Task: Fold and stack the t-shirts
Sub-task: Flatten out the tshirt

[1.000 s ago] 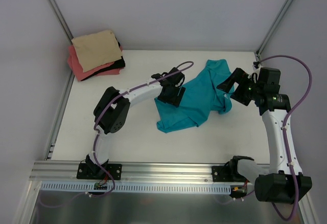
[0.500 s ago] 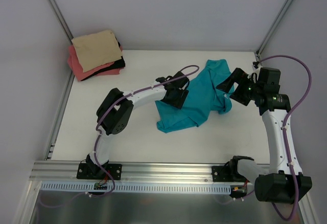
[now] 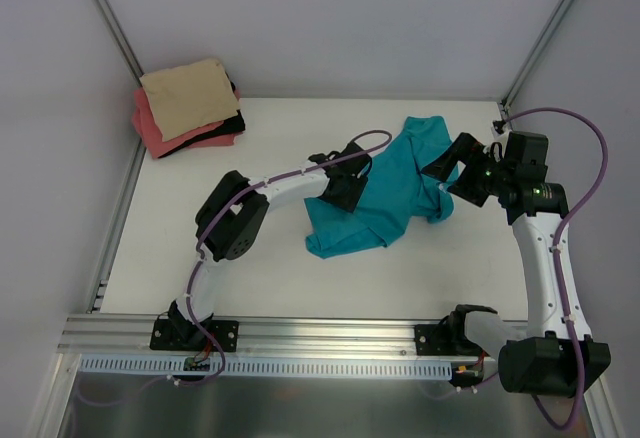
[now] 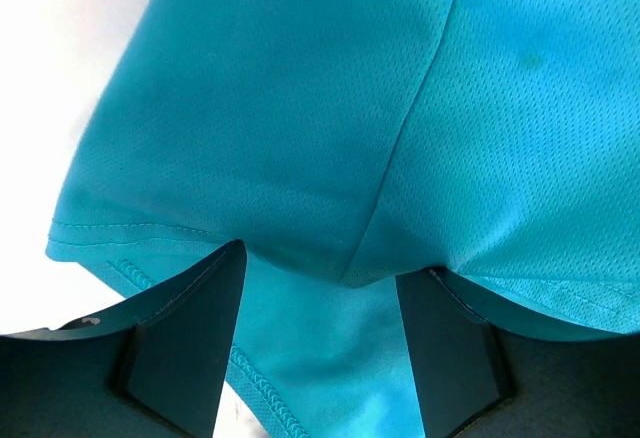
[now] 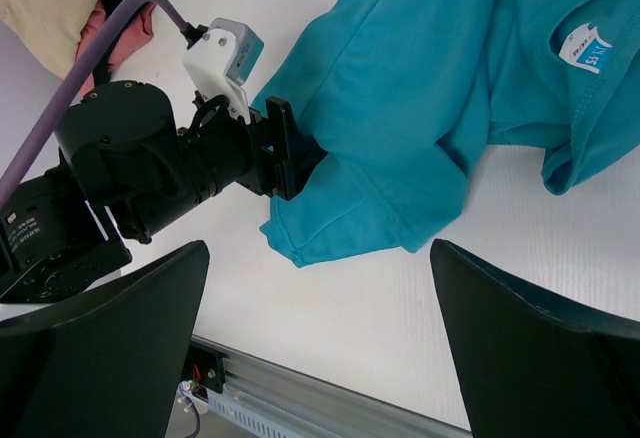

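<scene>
The teal t-shirt (image 3: 392, 193) lies crumpled on the white table right of centre; its white neck label (image 5: 585, 46) shows in the right wrist view. My left gripper (image 3: 345, 186) is at the shirt's left edge, low on the table. Its fingers (image 4: 190, 328) stand open with a fold of teal cloth (image 4: 350, 108) between them. My right gripper (image 3: 452, 170) hangs open and empty above the shirt's right side. The tan-beige t-shirt (image 3: 188, 96) lies folded on the coral-pink one (image 3: 160, 136) at the back left corner.
A black piece of cloth (image 3: 228, 123) sits in the back-left stack. Metal frame posts (image 3: 110, 18) stand at the back corners, and an aluminium rail (image 3: 300, 333) runs along the near edge. Bare white table lies left of and in front of the teal shirt.
My left arm has reached a little further right, pushing its gripper onto the teal shirt's left edge. The right arm and the shirt have hardly moved.
</scene>
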`<state>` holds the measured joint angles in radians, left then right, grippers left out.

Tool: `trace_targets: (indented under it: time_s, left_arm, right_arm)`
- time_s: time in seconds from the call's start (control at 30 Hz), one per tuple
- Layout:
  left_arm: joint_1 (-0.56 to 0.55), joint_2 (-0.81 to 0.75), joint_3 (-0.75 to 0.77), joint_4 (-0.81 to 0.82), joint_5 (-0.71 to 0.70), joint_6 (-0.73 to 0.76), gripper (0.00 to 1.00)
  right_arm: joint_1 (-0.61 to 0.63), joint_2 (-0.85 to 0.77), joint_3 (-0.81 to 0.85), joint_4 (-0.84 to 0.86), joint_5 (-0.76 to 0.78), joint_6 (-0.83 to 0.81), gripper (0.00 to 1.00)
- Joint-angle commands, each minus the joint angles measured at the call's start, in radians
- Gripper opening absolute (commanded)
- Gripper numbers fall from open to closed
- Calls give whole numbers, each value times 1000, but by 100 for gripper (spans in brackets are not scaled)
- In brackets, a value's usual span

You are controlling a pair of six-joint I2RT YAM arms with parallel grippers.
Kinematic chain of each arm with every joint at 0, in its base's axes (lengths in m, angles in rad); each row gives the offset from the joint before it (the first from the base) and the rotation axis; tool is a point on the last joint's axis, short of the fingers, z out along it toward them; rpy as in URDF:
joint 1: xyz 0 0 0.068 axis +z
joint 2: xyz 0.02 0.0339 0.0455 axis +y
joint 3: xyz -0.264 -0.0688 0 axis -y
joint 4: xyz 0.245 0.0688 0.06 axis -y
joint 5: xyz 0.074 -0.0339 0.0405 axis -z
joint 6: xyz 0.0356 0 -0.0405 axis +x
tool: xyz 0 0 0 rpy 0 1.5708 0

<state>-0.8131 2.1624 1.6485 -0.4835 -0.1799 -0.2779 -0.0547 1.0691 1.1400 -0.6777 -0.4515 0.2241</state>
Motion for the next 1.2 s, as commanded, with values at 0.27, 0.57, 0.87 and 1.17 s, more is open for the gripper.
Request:
trace_targets:
  time_s: [0.27, 0.57, 0.87, 1.17]
  left_arm:
    - [-14, -9, 115, -4, -66, 34, 62]
    - [-14, 8, 129, -6, -56, 34, 58]
    - [-14, 1, 102, 6, -18, 49, 0]
    - [8, -122, 134, -96, -76, 112, 0]
  right_arm:
    - [13, 20, 32, 24, -29, 4, 100]
    - [13, 20, 27, 23, -27, 6, 99]
    - [13, 25, 24, 21, -24, 7, 100]
    - [16, 66, 30, 43, -6, -25, 100]
